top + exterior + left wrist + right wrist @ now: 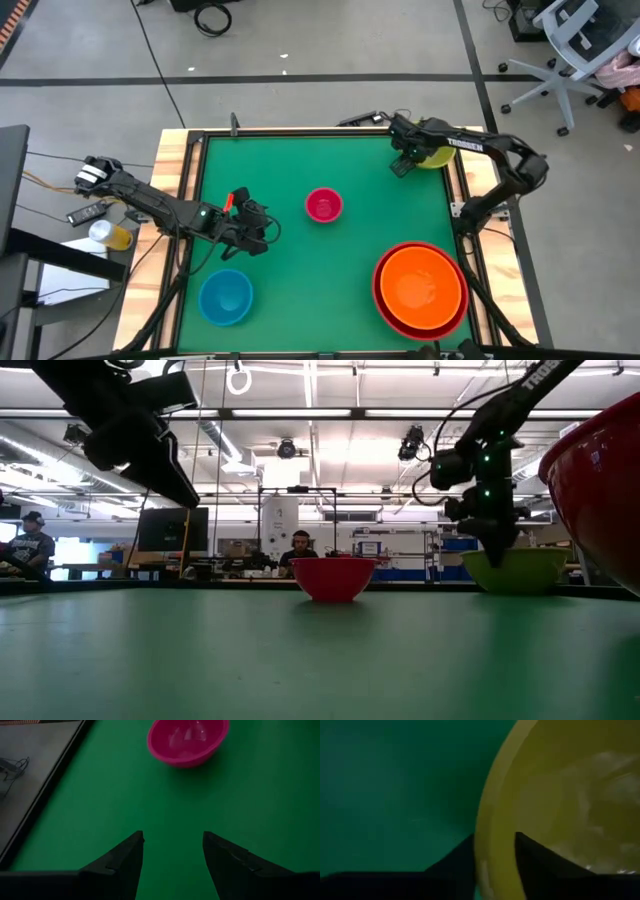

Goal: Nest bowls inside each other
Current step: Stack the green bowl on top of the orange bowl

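A yellow bowl [438, 157] stands on its base at the table's far right corner, and my right gripper [495, 865] is closed over its left rim. A pink bowl [323, 205] sits upright near the table's middle. A blue bowl [225, 296] rests near the left front. At the right front an orange bowl [420, 285] lies nested in a red bowl [379, 292]. My left gripper [173, 845] hangs open above the bare mat left of the pink bowl [187, 740], pointing toward it. My right gripper has the yellow bowl's rim [492, 840] on the side toward the table's left, one finger [535, 860] inside the bowl and the other outside its wall. The fingers come steeply from above. The bowl [515, 570] stands upright with its base on the table.
Black rails edge the green mat [300, 270]. Open mat lies between the pink bowl and the nested red and orange pair. People sit at desks in the room beyond the far edge [300, 550].
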`<action>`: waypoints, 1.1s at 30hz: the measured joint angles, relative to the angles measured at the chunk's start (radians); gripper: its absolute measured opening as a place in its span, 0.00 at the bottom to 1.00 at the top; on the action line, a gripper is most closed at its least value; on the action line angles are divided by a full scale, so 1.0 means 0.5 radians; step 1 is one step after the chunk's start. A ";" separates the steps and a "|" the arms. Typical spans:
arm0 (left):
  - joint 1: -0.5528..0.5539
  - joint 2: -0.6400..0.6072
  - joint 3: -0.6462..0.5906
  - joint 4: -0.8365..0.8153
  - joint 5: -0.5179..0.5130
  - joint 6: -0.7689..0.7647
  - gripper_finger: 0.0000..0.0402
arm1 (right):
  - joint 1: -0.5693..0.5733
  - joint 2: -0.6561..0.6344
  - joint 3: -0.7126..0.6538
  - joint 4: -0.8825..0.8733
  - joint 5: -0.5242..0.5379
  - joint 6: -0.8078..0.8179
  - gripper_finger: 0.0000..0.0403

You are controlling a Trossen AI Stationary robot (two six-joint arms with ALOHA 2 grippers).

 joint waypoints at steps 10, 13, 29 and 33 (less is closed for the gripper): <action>0.028 0.000 0.000 -0.026 -0.002 0.330 0.52 | 0.263 -0.224 0.052 -0.313 -0.028 0.115 0.05; 0.064 0.000 0.000 -0.029 0.000 0.417 0.52 | 0.513 -0.410 0.093 -0.554 -0.065 0.297 0.04; 0.322 -0.001 0.000 0.385 0.169 0.819 0.52 | 2.372 -0.791 0.152 -0.763 -0.249 2.269 0.04; 0.364 -0.001 0.000 0.587 0.239 0.884 0.52 | 2.650 -0.602 0.318 -0.874 -0.100 2.372 0.04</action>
